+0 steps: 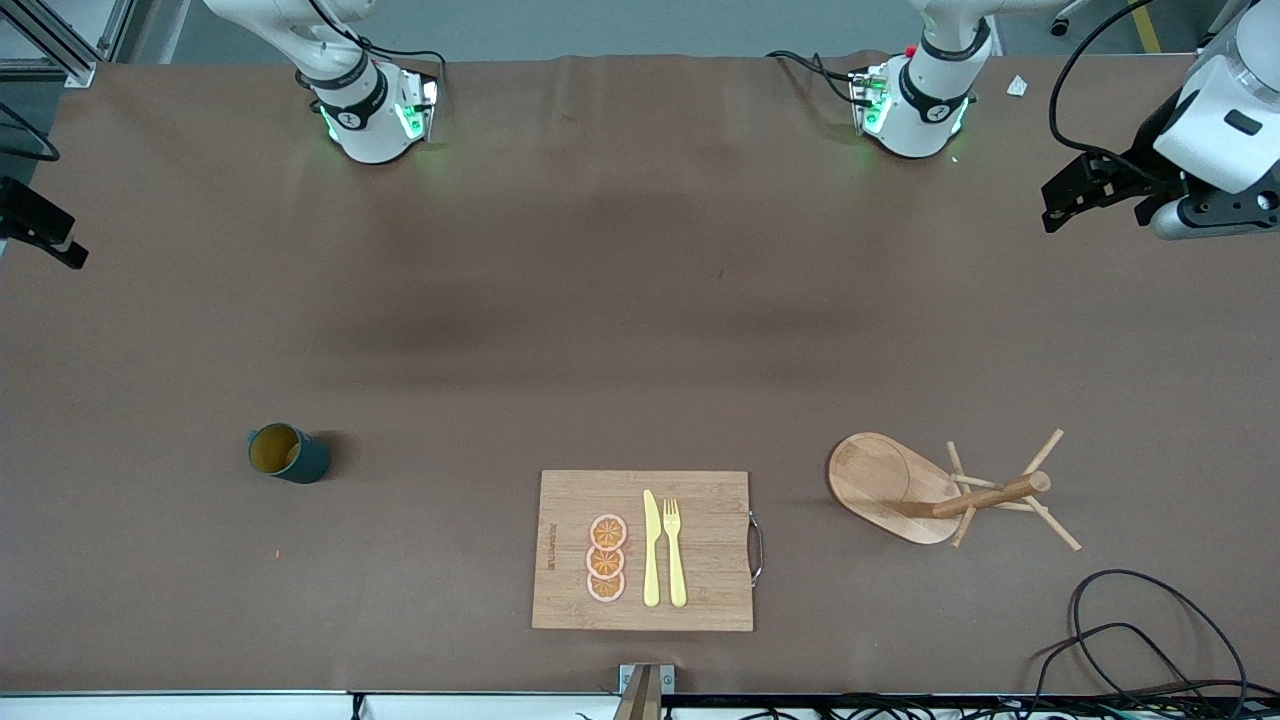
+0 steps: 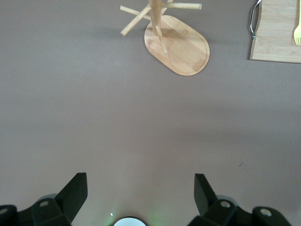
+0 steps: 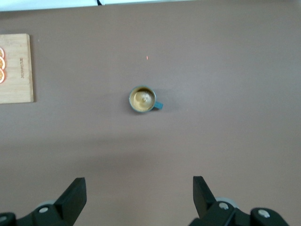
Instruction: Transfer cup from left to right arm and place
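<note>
The cup (image 1: 288, 453) is dark teal-green with a golden-tan inside. It stands upright on the brown table toward the right arm's end, level with the cutting board's farther edge. It also shows in the right wrist view (image 3: 143, 99), mouth up, handle to one side. My right gripper (image 3: 138, 190) is open and empty, high over the table's edge at its own end (image 1: 45, 235), well apart from the cup. My left gripper (image 2: 141, 188) is open and empty, high over the table's edge at the left arm's end (image 1: 1058, 205).
A wooden cutting board (image 1: 710, 590) near the front edge holds a yellow knife (image 1: 651, 550), a fork (image 1: 675, 550) and orange slices (image 1: 606, 558). A wooden peg stand (image 1: 900, 485) lies beside it toward the left arm's end, also in the left wrist view (image 2: 181, 44). Cables (image 1: 1150, 640) lie at the front corner.
</note>
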